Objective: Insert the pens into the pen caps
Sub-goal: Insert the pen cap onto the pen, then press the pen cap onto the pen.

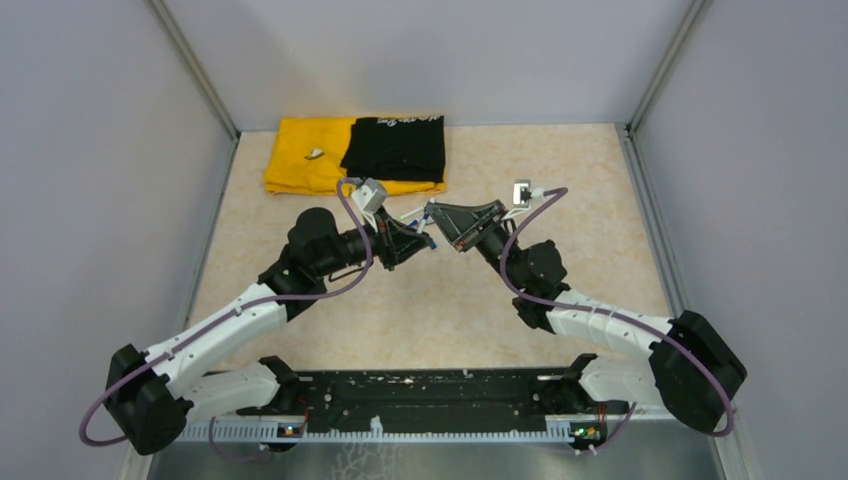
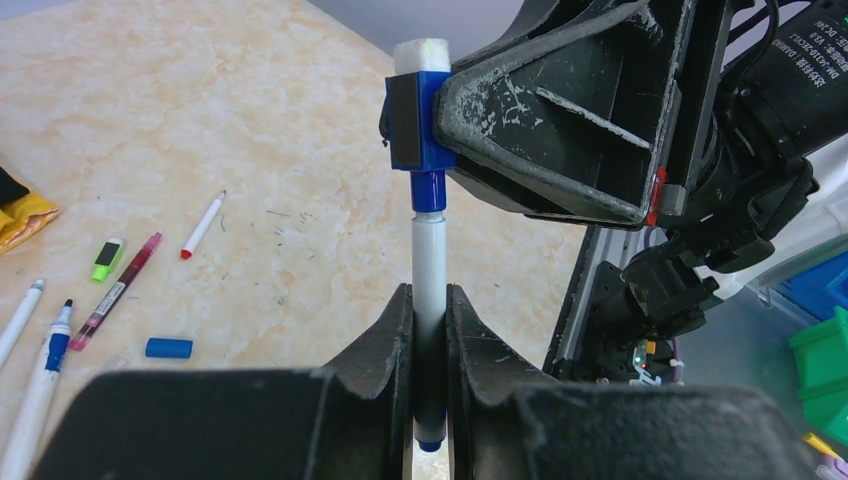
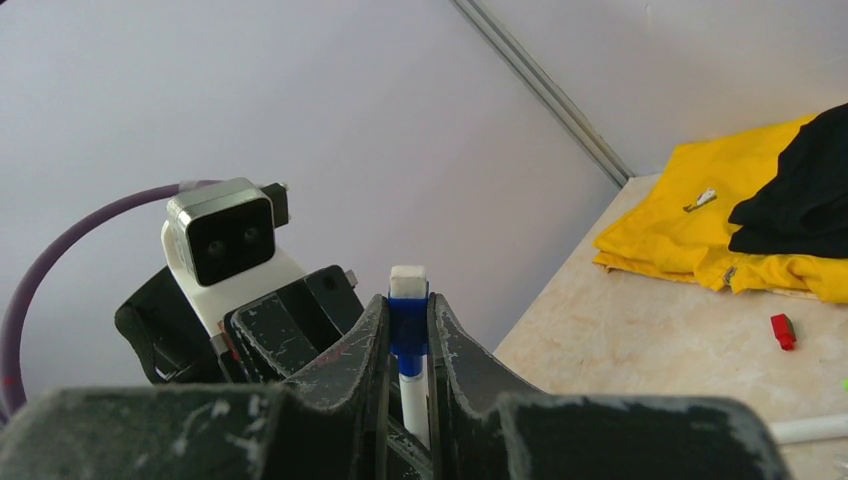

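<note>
The left end effector point(image 2: 430, 298) is pinching a white-barrelled pen point(image 2: 430, 250) between its two fingers, closed down to the width of the barrel. In its own wrist view it is holding the pen upright, with the blue nib end pointing away from the camera. The right end effector point(image 3: 408, 305) is clamping a blue cap point(image 3: 408, 325) – likewise nearly closed, its fingers pressing on the cap's sides. The cap is carrying a white felt pad point(image 3: 408, 277) on its far end and a black strip along one side.

The two arms are meeting above the middle of the bench point(image 1: 440, 320), end effectors nose to nose. Pen and cap are lining up on one axis, with the pen's blue collar sitting right at the cap's mouth – how deep the nib is reaching inside I cannot tell.

The other pieces are lying loose on the bench. The left wrist view is showing a red-tipped white pen point(image 2: 203, 225), a maroon pen point(image 2: 118, 290) with a green cap point(image 2: 107, 258) just beside it, a loose blue cap point(image 2: 168, 348), and two more white pens point(image 2: 20, 318) at the left edge. A small red cap point(image 3: 783, 330) is lying near a folded yellow cloth point(image 3: 690, 235) at the bench's far edge, and a black cloth point(image 3: 800, 200) is resting on top of the yellow one
</note>
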